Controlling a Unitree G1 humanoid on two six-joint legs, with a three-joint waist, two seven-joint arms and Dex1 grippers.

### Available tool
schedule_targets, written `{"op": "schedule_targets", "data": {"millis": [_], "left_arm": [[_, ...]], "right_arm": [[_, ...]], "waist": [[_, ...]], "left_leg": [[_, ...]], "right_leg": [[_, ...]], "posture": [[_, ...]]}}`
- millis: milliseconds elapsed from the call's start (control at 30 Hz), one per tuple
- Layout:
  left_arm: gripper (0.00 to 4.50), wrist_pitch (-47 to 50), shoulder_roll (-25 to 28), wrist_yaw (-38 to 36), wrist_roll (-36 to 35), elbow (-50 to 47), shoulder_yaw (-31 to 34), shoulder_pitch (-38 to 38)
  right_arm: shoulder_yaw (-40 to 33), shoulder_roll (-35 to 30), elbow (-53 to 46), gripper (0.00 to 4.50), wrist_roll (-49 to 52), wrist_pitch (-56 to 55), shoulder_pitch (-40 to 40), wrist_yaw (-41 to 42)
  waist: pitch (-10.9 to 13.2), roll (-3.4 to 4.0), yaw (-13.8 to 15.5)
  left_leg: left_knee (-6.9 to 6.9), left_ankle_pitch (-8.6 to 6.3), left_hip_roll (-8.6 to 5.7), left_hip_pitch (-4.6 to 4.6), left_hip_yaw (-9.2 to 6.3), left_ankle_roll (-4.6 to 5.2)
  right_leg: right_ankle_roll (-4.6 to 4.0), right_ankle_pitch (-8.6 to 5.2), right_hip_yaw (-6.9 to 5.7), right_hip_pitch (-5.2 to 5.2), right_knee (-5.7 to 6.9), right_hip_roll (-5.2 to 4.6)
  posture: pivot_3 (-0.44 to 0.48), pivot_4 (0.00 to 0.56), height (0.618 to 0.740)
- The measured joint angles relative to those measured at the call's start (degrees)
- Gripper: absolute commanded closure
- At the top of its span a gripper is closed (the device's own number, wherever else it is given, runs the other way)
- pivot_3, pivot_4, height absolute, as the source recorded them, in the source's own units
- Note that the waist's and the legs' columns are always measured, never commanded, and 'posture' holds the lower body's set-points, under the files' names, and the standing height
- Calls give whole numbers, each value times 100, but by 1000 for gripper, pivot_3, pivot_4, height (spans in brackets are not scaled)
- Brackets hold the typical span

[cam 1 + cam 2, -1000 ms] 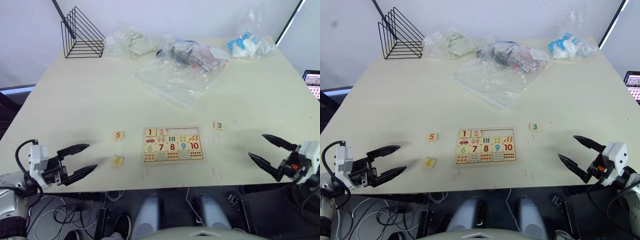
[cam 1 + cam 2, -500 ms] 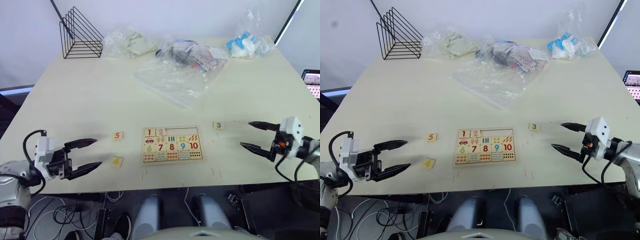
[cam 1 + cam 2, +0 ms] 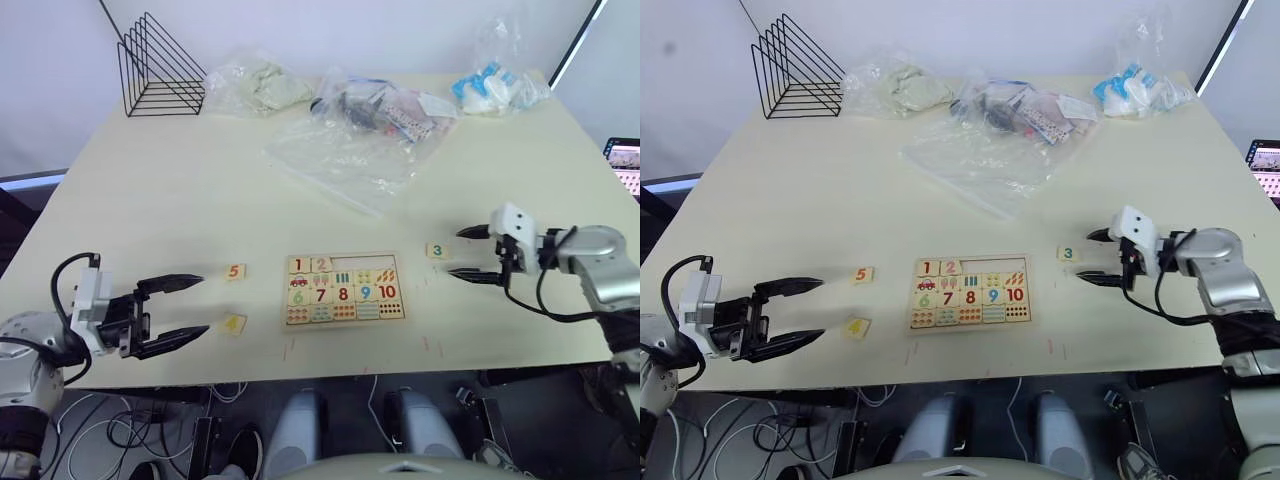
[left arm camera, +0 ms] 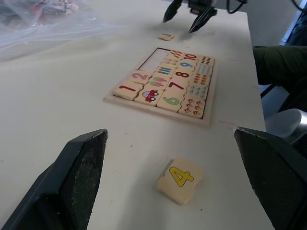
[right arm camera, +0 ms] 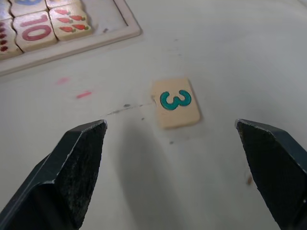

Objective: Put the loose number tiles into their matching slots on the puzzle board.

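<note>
The wooden puzzle board point(image 3: 345, 288) lies near the table's front edge, with most of its number tiles seated and an empty slot at its top row. Three loose tiles rest on the table. An orange 5 point(image 3: 236, 271) sits left of the board. A yellow 4 point(image 3: 235, 323) lies near the board's front left corner. A green 3 point(image 3: 437, 251) lies to the board's right. My left gripper point(image 3: 205, 303) is open, low over the table, just left of the 4 point(image 4: 181, 179). My right gripper point(image 3: 454, 252) is open, its tips just right of the 3 point(image 5: 175, 102).
A black wire rack point(image 3: 160, 65) stands at the back left. Clear plastic bags point(image 3: 350, 150) with small items spread across the back middle. Another bag point(image 3: 495, 85) holds blue and white things at the back right. A lit screen point(image 3: 625, 160) shows past the table's right edge.
My right gripper has swung in from the front right edge to the 3 tile. My left gripper has edged right toward the 4 tile. No tile has moved.
</note>
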Motion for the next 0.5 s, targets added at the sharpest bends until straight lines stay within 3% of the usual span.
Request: {"op": "schedule_targets", "data": {"millis": [333, 433, 500], "left_arm": [[0, -167, 299, -1, -403, -158, -309, 112], [0, -228, 324, -1, -432, -166, -392, 103], [0, -252, 342, -1, -463, -164, -426, 79]], "right_arm": [[230, 200, 638, 14, -431, -119, -523, 50], [238, 252, 795, 833, -472, -159, -624, 149], [239, 293, 816, 1731, -502, -221, -645, 186]], "waist": [[1, 1, 6], [1, 1, 2], [1, 1, 2]], "left_leg": [[2, 0, -2, -1, 2, 0], [2, 0, -2, -1, 5, 0], [2, 0, -2, 0, 5, 0]], "right_leg": [[1, 1, 0, 0, 0, -2], [1, 1, 0, 0, 0, -1], [1, 1, 0, 0, 0, 0]], "posture": [[0, 150, 740], [0, 150, 740], [0, 150, 740]]}}
